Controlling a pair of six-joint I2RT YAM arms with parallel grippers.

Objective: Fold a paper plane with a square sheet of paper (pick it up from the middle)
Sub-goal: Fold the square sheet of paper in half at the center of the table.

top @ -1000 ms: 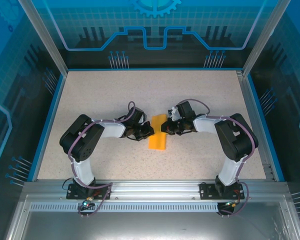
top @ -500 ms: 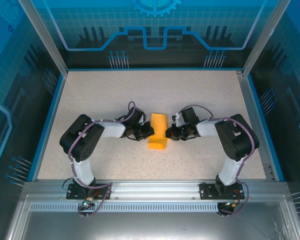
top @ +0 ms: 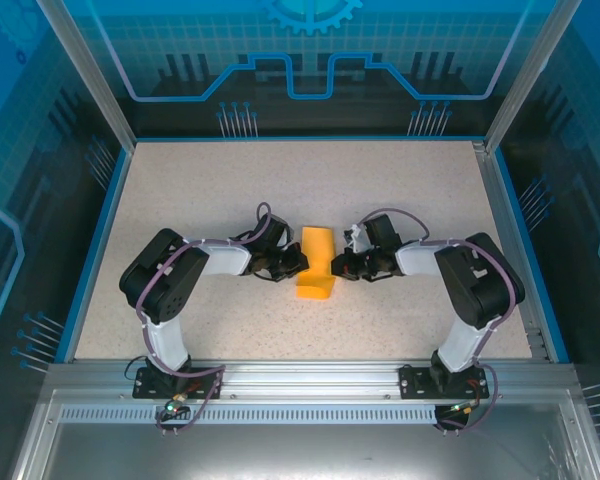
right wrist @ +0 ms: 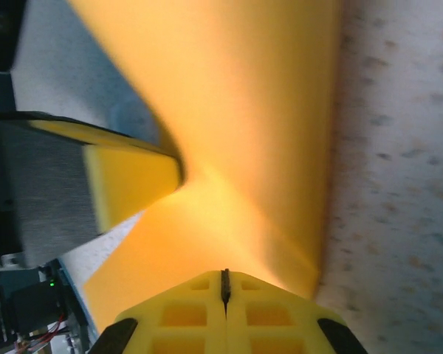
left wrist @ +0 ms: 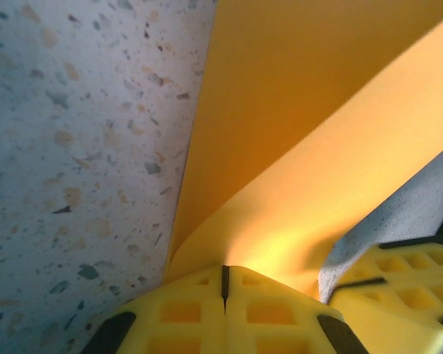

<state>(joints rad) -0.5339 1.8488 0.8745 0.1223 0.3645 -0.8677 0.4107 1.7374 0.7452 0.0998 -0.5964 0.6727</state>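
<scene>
The square sheet of paper point(top: 316, 262) lies mid-table as a narrow folded orange strip, with one layer flat on the table and an upper flap curling above it point(left wrist: 303, 133). My left gripper point(top: 298, 263) is at the strip's left edge, jaws shut, tips point(left wrist: 224, 274) touching the flap's edge, and no paper shows in the seam between them. My right gripper point(top: 337, 266) stands at the right edge, also shut, its tips point(right wrist: 224, 280) against the paper point(right wrist: 244, 110). Each wrist view shows the other gripper's yellow fingers point(left wrist: 399, 273) point(right wrist: 125, 173) across the strip.
The speckled table point(top: 230, 190) is ringed by a blue rim, with an aluminium rail along the near edge point(top: 310, 378) where both arm bases are bolted. Transparent blue walls enclose the cell.
The right gripper slid slightly right and toward the near edge. The orange strip turned from tilted to nearly straight between the grippers. The left arm stayed put.
</scene>
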